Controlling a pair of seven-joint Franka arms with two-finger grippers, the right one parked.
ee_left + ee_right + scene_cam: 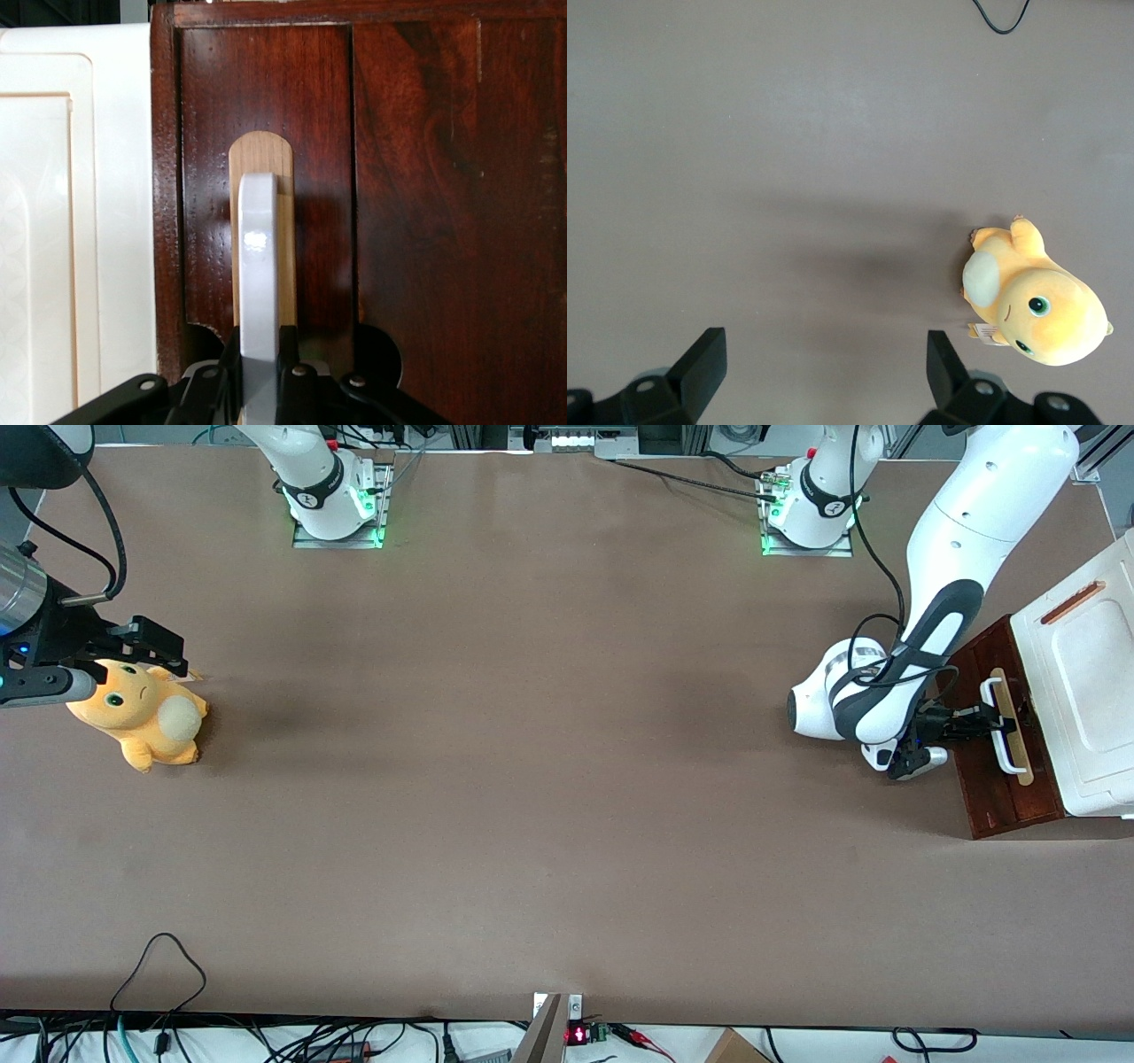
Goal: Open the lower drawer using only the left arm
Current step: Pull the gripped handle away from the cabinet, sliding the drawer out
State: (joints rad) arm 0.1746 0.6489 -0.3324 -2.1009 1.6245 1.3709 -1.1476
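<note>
The lower drawer (pixel 1010 735) sits at the working arm's end of the table, its dark reddish-brown front facing the open tabletop, at about 3 o'clock from the table's middle in the front view. A white U-shaped bar handle (pixel 1003 724) runs along a pale wood strip (pixel 1014 731) on that front. The left arm's gripper (pixel 994 717) is at the handle, in front of the drawer. In the left wrist view its black fingers (pixel 288 359) pinch the white bar (pixel 259 292) from both sides, the bar rising from between them toward 12 o'clock over the pale strip (pixel 261 155). The left arm (pixel 939 602) bends down to the drawer from its base (pixel 811 514) at about 11 o'clock of it. The white cabinet top (pixel 1085 664), with a thin copper-coloured slot (pixel 1072 602), lies above the drawer front. An orange plush toy (pixel 142 713) lies on the brown table (pixel 532 779) toward the parked arm's end, well apart from the drawer.
</note>
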